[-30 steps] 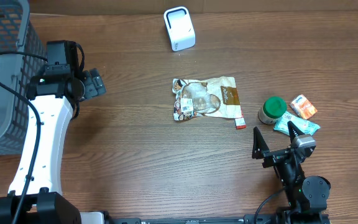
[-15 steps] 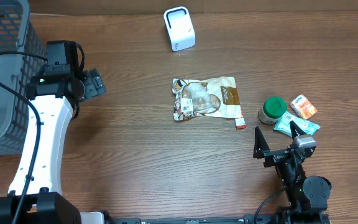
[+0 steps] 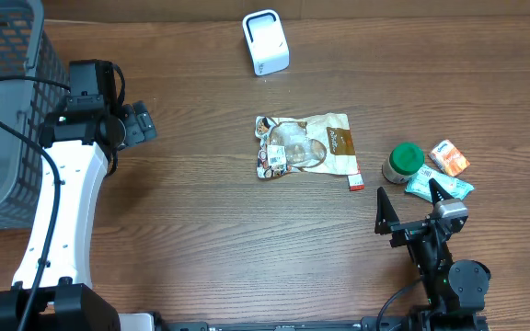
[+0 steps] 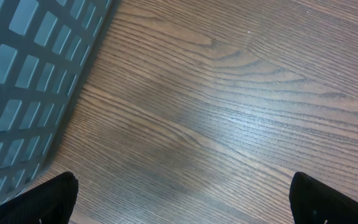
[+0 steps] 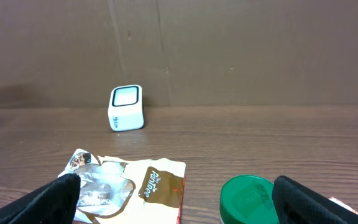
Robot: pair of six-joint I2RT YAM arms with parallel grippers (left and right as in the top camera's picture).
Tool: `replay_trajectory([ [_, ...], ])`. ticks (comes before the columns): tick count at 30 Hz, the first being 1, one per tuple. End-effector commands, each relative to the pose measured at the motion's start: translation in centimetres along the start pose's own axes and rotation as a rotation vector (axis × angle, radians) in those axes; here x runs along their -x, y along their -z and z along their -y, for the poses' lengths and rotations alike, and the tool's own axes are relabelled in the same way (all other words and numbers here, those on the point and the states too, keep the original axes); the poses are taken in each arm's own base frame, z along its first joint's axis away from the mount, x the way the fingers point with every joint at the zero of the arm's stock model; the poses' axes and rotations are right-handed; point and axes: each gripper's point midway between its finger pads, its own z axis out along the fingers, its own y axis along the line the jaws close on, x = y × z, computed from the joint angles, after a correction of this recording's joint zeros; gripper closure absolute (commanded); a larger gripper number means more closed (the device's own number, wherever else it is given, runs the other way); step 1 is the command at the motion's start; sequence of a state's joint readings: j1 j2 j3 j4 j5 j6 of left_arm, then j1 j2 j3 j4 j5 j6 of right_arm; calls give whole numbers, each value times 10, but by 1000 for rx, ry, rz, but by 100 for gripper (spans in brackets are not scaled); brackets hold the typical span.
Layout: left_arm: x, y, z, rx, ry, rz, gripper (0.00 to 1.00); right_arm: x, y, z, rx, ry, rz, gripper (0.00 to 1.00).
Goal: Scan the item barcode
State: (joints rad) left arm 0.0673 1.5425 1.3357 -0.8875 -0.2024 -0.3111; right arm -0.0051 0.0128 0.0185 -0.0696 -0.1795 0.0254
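Observation:
A white barcode scanner (image 3: pixel 265 41) stands at the far edge of the table, also seen in the right wrist view as the scanner (image 5: pixel 127 108). A cream and brown snack bag (image 3: pixel 306 147) lies flat mid-table, its brown printed label at the right end. My right gripper (image 3: pixel 407 198) is open near the front right, pointing toward the bag (image 5: pixel 129 183) and a green-lidded jar (image 5: pixel 247 198), touching neither. My left gripper (image 3: pixel 139 124) is open over bare wood beside the basket; nothing lies between its fingers (image 4: pixel 55 199).
A grey mesh basket (image 3: pixel 3 110) fills the far left, and its wall (image 4: pixel 23 81) shows in the left wrist view. Beside the green-lidded jar (image 3: pixel 403 163) lie an orange packet (image 3: pixel 450 157) and a teal packet (image 3: pixel 440 188), close to my right gripper.
My right gripper has shifted very slightly to the right. The left arm and all the items have stayed put.

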Motion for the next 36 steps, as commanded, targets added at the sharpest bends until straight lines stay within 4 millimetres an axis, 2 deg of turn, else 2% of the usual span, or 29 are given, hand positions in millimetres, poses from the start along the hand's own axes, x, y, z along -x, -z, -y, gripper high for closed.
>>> replay_trajectory([
  [1,10,18,0,-20,-2,54,0,-2,0,0,1,7,3,0],
  [4,18,48,-3,-46,15,135,0,-2,0,0,1,7,3,0],
  [9,28,120,-16,-104,56,324,0,-2,0,0,1,7,3,0],
  [12,28,154,-23,-132,75,413,0,-2,0,0,1,7,3,0],
  [16,23,186,-32,-160,93,495,0,-2,0,0,1,7,3,0],
  [19,8,191,-32,-184,80,468,0,-2,0,0,1,7,3,0],
  [26,-41,204,-47,-192,71,436,0,-2,0,0,1,7,3,0],
  [32,-95,180,-53,-223,75,416,0,-2,0,0,1,7,3,0],
  [36,-107,168,-51,-272,90,505,1,-2,0,0,1,7,3,0],
])
